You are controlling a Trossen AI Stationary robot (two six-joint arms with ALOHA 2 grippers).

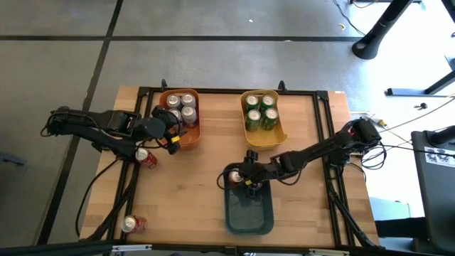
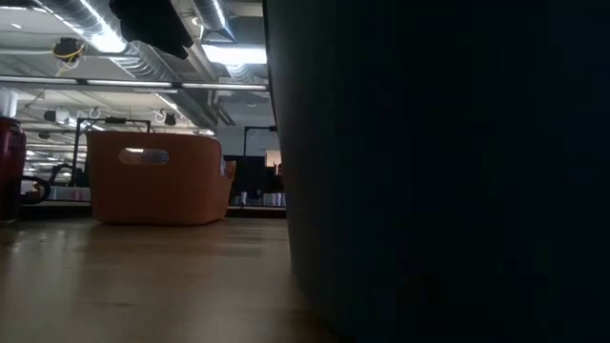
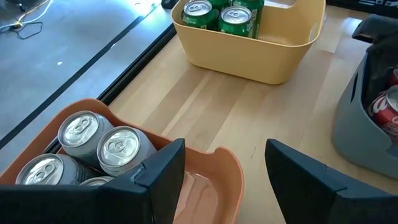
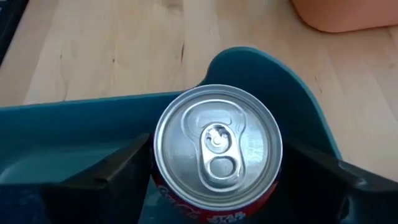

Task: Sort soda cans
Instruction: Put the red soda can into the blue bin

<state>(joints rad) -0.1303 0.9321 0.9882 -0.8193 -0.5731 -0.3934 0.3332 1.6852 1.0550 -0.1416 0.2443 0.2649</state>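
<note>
Orange bin (image 1: pixel 190 135), yellow bin (image 1: pixel 264 136) and blue-grey bin (image 1: pixel 249 217) sit on the wooden table (image 1: pixel 306 199).

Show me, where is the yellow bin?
In the high view, the yellow bin sits at the table's far edge, right of the orange bin, holding green cans.

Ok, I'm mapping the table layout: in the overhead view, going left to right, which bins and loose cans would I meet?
Red can near the table's front edge → red can by the left arm → orange bin → blue-grey bin → yellow bin.
</note>
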